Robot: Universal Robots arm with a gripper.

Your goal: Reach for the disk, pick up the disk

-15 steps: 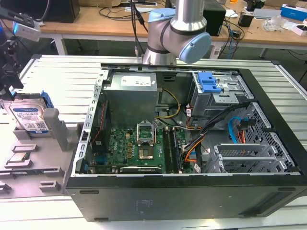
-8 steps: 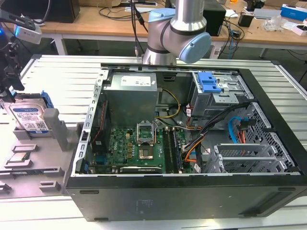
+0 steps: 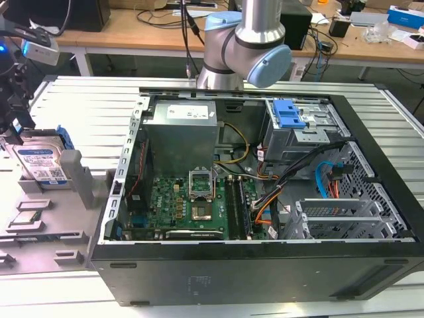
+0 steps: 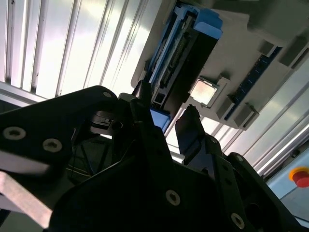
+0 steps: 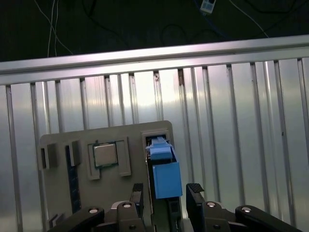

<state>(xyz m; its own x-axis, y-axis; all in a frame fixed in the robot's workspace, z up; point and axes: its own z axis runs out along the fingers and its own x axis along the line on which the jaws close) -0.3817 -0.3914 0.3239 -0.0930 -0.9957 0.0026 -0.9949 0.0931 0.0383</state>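
Finds the disk (image 3: 41,162) on edge in a slot of the grey holder (image 3: 76,173), on the exterior view's left, just beside the computer case (image 3: 265,265). Has the gripper (image 5: 166,187) spread wide, one finger either side of the blue frame (image 5: 166,176), with no pinch yet. Likely stiff, dense and smooth-faced, so apt to slip; probably dislikes knocks (metal shell, delicate insides). Best taken squarely across the frame's flat sides. Shows the silver face and label in the exterior view; gives the blue top edge and the gap at each finger in both wrist views.
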